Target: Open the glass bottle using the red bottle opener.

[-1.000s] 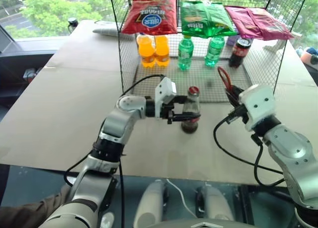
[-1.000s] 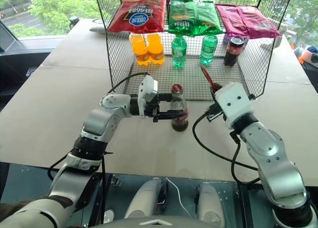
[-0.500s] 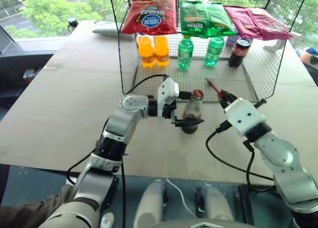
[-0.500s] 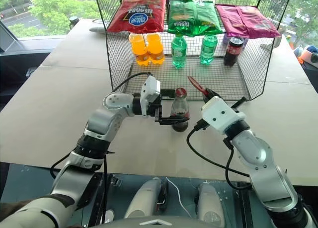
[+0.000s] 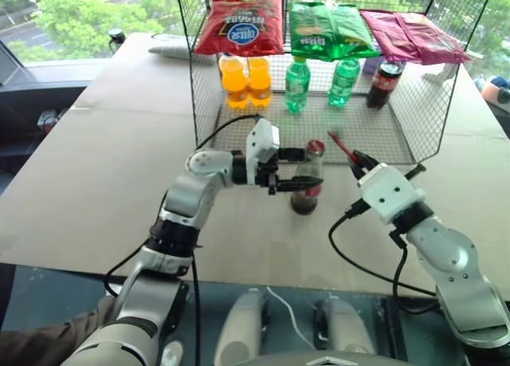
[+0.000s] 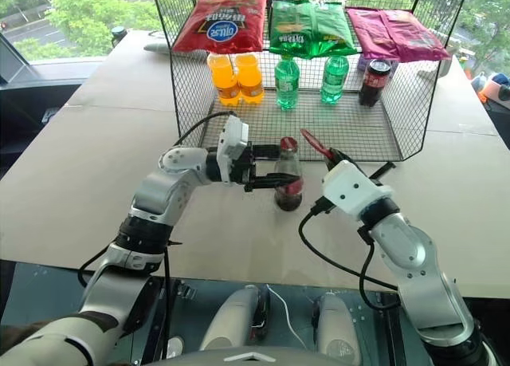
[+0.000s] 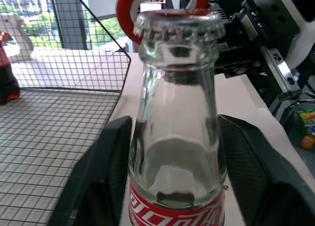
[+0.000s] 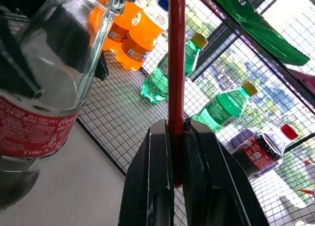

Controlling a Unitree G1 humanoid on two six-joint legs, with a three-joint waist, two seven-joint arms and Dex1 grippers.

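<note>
Glass bottle [image 5: 306,179] upright on the counter [image 5: 103,175], just in front of the wire rack [image 5: 319,127]; metal cap on. Left pincer [image 5: 296,172] reaches in level from the side, its fingers [image 7: 110,172] closed against the bottle's shoulder, one on each side, above the red label. Right pincer [image 5: 356,160] squeezed together on the handle of the red opener [image 5: 341,147], which slants up toward the bottle; its head sits near the cap, contact unclear. Orange, green and cola bottles stand inside the rack.

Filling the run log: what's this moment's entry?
left gripper: around bottle, upright on table | right gripper: shut on opener, beside cap | cap: on
</note>
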